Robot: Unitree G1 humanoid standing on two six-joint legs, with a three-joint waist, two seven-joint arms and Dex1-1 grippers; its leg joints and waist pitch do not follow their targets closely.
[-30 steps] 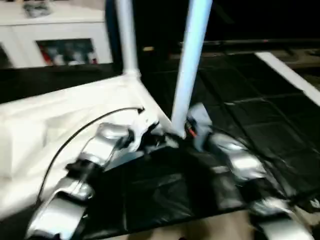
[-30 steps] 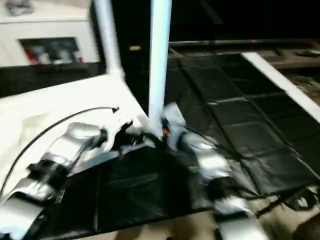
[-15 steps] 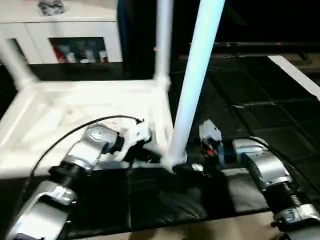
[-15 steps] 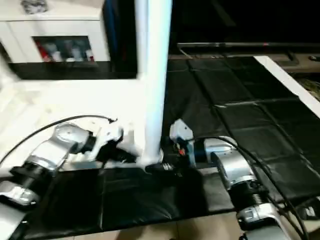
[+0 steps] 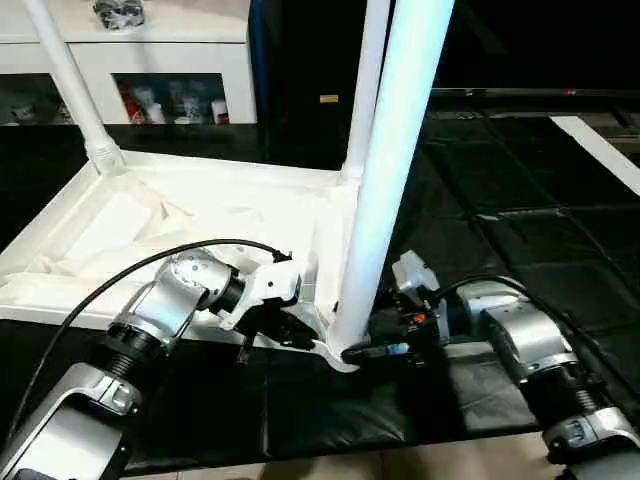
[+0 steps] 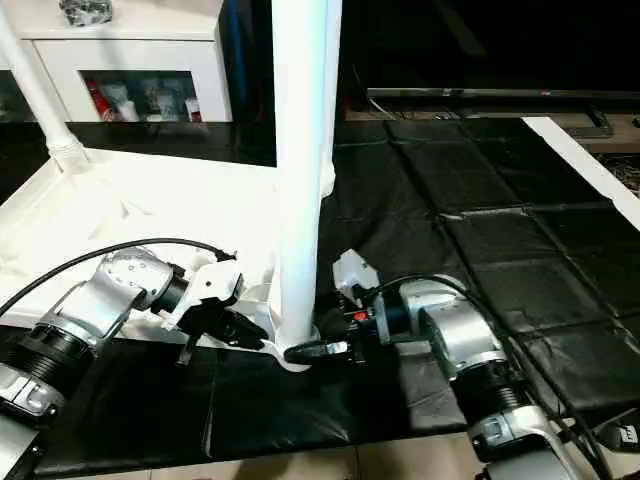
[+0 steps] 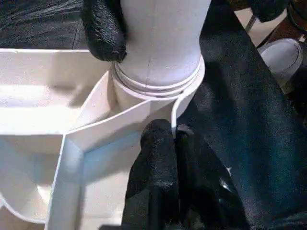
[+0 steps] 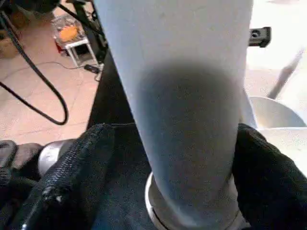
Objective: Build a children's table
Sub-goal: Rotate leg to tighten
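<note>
At centre frame our right gripper point(image 6: 300, 350) clasps the near leg point(image 5: 385, 200) while the left gripper point(image 5: 290, 335) stays pinched on the corner rim; we count three legs socketed in the table top point(image 5: 180, 215).

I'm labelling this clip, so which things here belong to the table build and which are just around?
Part of the job:
table top, upside down
near leg, right gripper around its base
two far legs
left gripper, shut at the corner socket

Just around:
white cabinet
black mat

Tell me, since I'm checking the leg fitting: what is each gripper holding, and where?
The right gripper clasps the near leg just above its socket; the left gripper, shut, pinches the tabletop's corner rim.
</note>
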